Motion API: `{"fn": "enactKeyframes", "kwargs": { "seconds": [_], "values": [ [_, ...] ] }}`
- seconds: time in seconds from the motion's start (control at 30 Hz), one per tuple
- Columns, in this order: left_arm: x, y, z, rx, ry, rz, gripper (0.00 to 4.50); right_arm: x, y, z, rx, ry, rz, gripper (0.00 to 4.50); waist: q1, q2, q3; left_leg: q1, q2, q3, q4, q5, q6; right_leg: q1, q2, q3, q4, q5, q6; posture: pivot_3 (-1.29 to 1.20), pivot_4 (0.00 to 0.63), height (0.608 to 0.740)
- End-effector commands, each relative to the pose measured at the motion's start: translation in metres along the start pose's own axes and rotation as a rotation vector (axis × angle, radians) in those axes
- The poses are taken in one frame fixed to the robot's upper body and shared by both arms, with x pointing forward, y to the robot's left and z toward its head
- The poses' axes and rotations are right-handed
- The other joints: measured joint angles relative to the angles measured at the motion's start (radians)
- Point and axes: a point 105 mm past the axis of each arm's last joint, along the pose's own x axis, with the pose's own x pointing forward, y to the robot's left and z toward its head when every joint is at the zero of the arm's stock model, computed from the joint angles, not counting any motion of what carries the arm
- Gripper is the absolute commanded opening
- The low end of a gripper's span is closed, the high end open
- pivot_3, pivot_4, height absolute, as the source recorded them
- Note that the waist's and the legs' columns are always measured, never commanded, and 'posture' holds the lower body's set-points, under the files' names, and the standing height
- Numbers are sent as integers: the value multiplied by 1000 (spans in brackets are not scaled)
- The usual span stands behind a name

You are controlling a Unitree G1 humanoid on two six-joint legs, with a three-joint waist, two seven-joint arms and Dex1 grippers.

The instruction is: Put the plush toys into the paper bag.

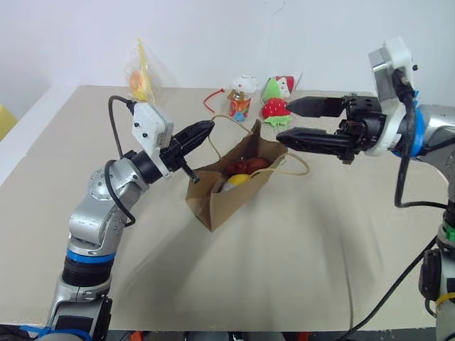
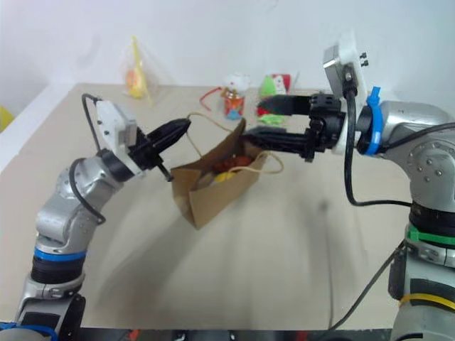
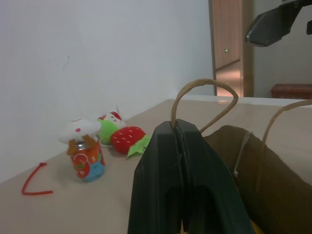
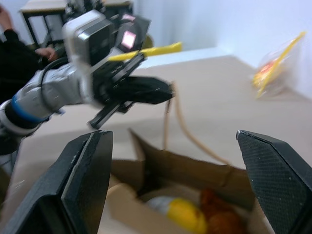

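Head view, bag: the paper bag (image 1: 227, 192) stands open near the middle of the surface (image 1: 298, 270), with the egg toy (image 1: 237, 180) and the brown toy (image 1: 249, 165) inside it.
Head view, left pincer: the left pincer (image 1: 206, 131) is closed on the bag's far handle (image 1: 226, 121), lifted above the bag's mouth.
Head view, right pincer: the right pincer (image 1: 293, 121) is spread wide and holds nothing, hovering just over the bag's far side.
Head view, far edge: a strawberry plush (image 1: 275, 108), a small can (image 1: 239, 106) and a wrapped toy (image 1: 141, 82) sit along the surface's far edge.
Left wrist view: closed fingers (image 3: 165, 185) pinch the handle loop beside the bag's rim (image 3: 253, 161).
Right wrist view: two parted fingers (image 4: 87, 165) frame the open bag, the yellow and brown toys lying at its bottom.
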Motion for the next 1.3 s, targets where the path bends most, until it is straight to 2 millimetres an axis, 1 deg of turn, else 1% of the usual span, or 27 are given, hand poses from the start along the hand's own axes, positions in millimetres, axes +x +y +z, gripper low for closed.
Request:
{"fn": "enactKeyframes", "kwargs": {
  "seconds": [0.03,0.07,0.1,0.13,0.17,0.2,0.23,0.27,0.3,0.33,0.4,0.43,0.47,0.5,0.53,0.57,0.6,0.63,0.7,0.8,0.9,0.97,1.03,1.13,1.3],
  "values": [
    [-3,0,13,19,-33,-17,1129,-3,16,5,-30,2,57,4500,-1,0,0,0,0,0,0,0,0,0,0,0,0,0,0,0,150,740],
    [-3,1,14,10,-34,-18,1438,-2,21,4,-21,10,82,4500,-1,0,0,0,0,1,0,0,0,0,0,0,0,0,0,0,150,740],
    [-4,2,16,8,-36,-23,1887,-1,28,2,2,16,118,4500,-1,0,0,0,0,0,0,0,0,0,0,0,0,0,0,0,150,740],
    [-4,2,17,7,-37,-26,2155,-1,32,1,18,21,142,4500,-1,0,0,0,0,0,0,0,0,0,0,0,0,0,0,0,150,740],
    [-5,2,20,30,-28,-44,2655,0,41,-1,46,25,195,4500,-1,0,0,0,1,0,0,0,0,0,1,0,0,0,0,0,150,740],
    [-7,1,22,47,-18,-70,2853,0,49,-3,68,28,243,4500,-1,0,0,0,1,0,0,0,0,0,1,0,0,0,0,0,150,740],
    [-8,0,25,57,-14,-94,3373,0,56,-5,85,30,280,4500,-1,0,0,0,1,0,0,0,0,0,1,0,0,0,0,0,150,740],
    [-10,0,29,58,-13,-113,3535,1,60,-8,104,34,305,4500,-1,0,0,0,1,0,0,0,0,0,1,0,0,0,0,0,150,740],
    [-13,-1,34,45,-8,-138,4037,3,64,-12,116,45,322,4500,-1,0,0,0,1,-1,0,0,0,0,1,0,0,0,-1,0,150,740],
    [-17,-2,37,28,5,-162,4412,6,68,-17,125,58,336,4500,-1,0,0,0,2,-1,0,0,0,0,2,0,0,-1,-1,0,150,740],
    [-30,-8,38,-33,43,-238,4500,15,73,-28,142,87,353,3974,-4,0,0,0,2,-1,0,0,0,0,2,0,0,-1,-1,0,150,740],
    [-37,-5,36,-58,66,-226,4500,19,75,-35,135,104,358,3819,-5,0,0,0,3,0,0,0,0,-1,2,-1,0,-1,-1,0,150,740],
    [-43,-4,32,-84,91,-218,4500,23,77,-41,130,120,362,3150,-5,0,0,0,3,0,0,0,0,-1,2,-1,0,-1,-1,0,150,740],
    [-50,-4,27,-70,128,-214,4500,28,77,-50,114,146,354,2991,-5,0,0,1,3,0,-1,0,0,-1,2,-1,0,-1,-1,0,150,740],
    [-56,-7,24,-67,153,-216,4500,33,75,-58,97,166,336,2498,-6,0,0,1,3,0,-1,0,-1,-1,2,-2,0,-1,-1,0,150,740],
    [-60,-11,23,-64,169,-225,4500,38,73,-65,80,185,320,2122,-8,0,0,1,3,0,-1,0,-1,-1,2,-1,0,-1,-1,0,150,740],
    [-63,-14,22,-61,179,-228,4500,42,70,-70,46,195,301,1568,-8,0,0,2,4,1,-1,0,-1,-1,2,-2,0,-1,-2,0,150,740],
    [-65,-16,21,-64,183,-226,4500,45,67,-73,25,198,286,1458,-7,0,0,1,4,0,-1,0,-1,-1,2,-2,0,-1,-2,0,150,740],
    [-68,-19,19,-63,198,-221,4500,48,65,-77,-3,202,274,488,-3,0,0,0,3,0,0,0,-1,-1,1,-2,0,-2,-3,0,150,740],
    [-71,-22,11,-55,221,-205,4500,50,69,-85,-33,223,294,488,0,0,0,0,2,0,0,0,-1,-1,0,-2,0,-4,-6,0,150,740],
    [-71,-24,7,-50,217,-192,4500,59,68,-92,-60,213,272,488,0,0,0,0,2,1,0,0,-1,-1,-1,-2,0,-4,-6,0,150,740],
    [-72,-26,0,-16,235,-187,4500,64,66,-92,-91,195,256,488,0,0,0,0,2,1,0,0,-1,-1,-1,-2,0,-4,-6,0,150,740],
    [-73,-26,-7,4,241,-168,4500,71,60,-89,-118,172,211,488,-1,0,0,1,2,1,0,0,-1,-1,-1,-2,0,-4,-6,0,150,740],
    [-69,-30,-10,-3,219,-163,4500,83,50,-87,-144,145,145,488,-1,0,0,1,3,0,0,0,-1,-1,-1,-2,0,-4,-6,0,150,740],
    [-66,-36,-13,-16,198,-169,4500,98,43,-88,-178,124,88,488,-1,0,0,1,3,0,0,0,-1,-1,1,-1,0,-3,-6,0,150,740]
  ]
}}
